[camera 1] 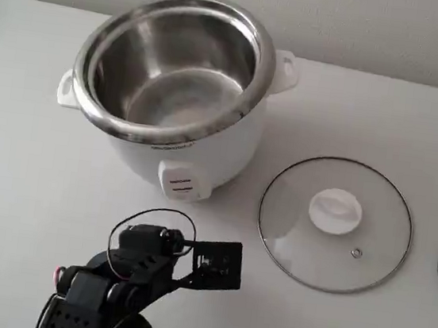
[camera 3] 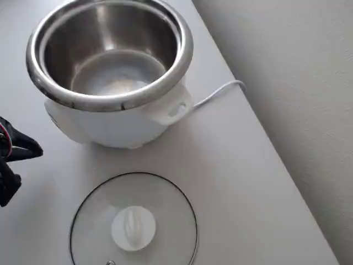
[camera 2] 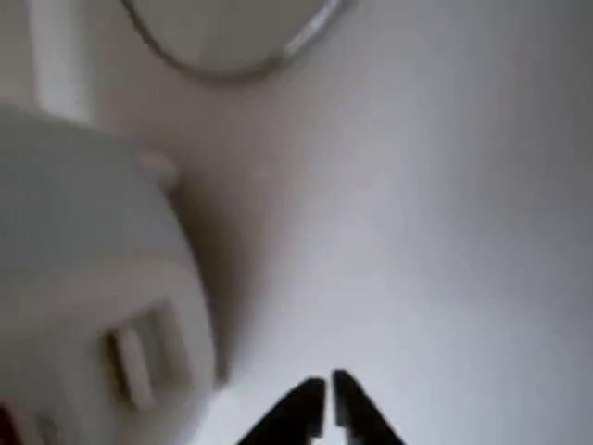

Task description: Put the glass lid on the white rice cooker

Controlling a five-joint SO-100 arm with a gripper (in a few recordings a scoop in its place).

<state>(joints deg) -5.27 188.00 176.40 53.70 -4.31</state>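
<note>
Glass lid flat on the table, cooker open, gripper empty.

In the fixed view the glass lid [camera 1: 335,224], a clear disc with thin metal rim, white plastic knob and small ringed steam hole, lies at about 6 o'clock from the white rice cooker [camera 1: 176,87], near but apart. The cooker's shiny steel pot stands uncovered; the print under its rim is too small to read. The black gripper [camera 2: 329,408] hangs over bare table [camera 1: 21,212], its jaws together, holding nothing.

The white rice cooker [camera 1: 176,139] is white outside with a shiny steel pot; the glass lid [camera 1: 335,224] is clear, metal-rimmed, with a white knob; the gripper [camera 2: 329,405] is black; the table [camera 1: 21,212] is pale white.
</note>
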